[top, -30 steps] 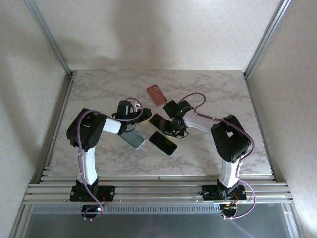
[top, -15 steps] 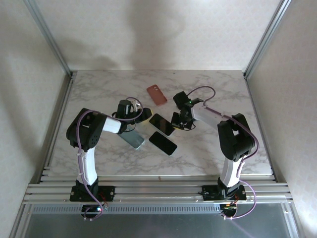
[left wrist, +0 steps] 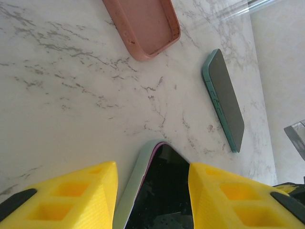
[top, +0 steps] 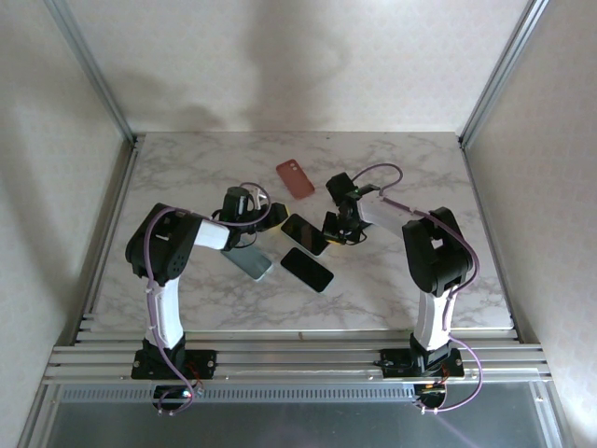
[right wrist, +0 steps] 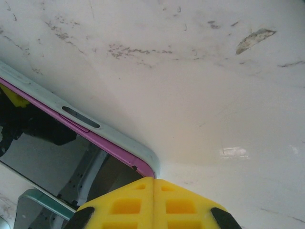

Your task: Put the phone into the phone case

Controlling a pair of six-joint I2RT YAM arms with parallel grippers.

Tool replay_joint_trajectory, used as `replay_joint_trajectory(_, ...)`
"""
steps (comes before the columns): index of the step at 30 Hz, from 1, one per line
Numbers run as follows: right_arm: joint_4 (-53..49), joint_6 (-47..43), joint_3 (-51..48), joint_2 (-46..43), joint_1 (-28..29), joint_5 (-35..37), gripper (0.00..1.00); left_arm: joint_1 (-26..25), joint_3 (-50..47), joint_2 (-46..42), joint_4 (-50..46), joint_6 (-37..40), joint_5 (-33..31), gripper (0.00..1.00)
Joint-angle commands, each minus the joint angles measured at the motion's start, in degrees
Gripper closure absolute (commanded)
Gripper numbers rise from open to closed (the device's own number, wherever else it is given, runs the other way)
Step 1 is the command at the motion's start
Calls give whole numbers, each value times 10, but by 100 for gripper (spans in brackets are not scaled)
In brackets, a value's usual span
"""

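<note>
A dark-screened, purple-rimmed phone (left wrist: 164, 200) is seen between the yellow fingers (left wrist: 71, 195) of the left tool (left wrist: 151, 166), lying inside the rim of a pale grey-green case (left wrist: 132, 191). This tool is set narrow, closed partway on the two sides of phone and case, and one rounded corner of both projects just ahead of the fingertips. Whether the phone is seated fully in the case cannot be told. Ahead of the left tool, well apart on the white marbled bench (left wrist: 71, 90), a pink phone case with rounded corners (left wrist: 143, 21) is laid hollow side up. Ahead and to the tool's right, a teal-edged phone (left wrist: 226, 100) is laid flat, screen up. The right tool (right wrist: 153, 183) is shut tight with nothing between its yellow fingers. Its tips are placed just beside another corner of the cased phone, which lies to their left, and contact cannot be made out.
</note>
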Motion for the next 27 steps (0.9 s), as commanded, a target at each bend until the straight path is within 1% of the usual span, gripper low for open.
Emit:
replay_joint_trajectory(1,0,-5,16,11,-3,-7,100,-6,11,4,-5,10,11,57)
replay_joint_trajectory(12,-4,-6,24,6,-3,-8,100,-7,14,7,-3,8,10,58)
replay_joint_trajectory(17,-3,-7,25,17,-3,-10,100,-8,11,6,0,7,10,57)
replay_joint_trajectory(27,23,6,-13,47,-2,-21,100,-9,2,-6,-1,8,9,58)
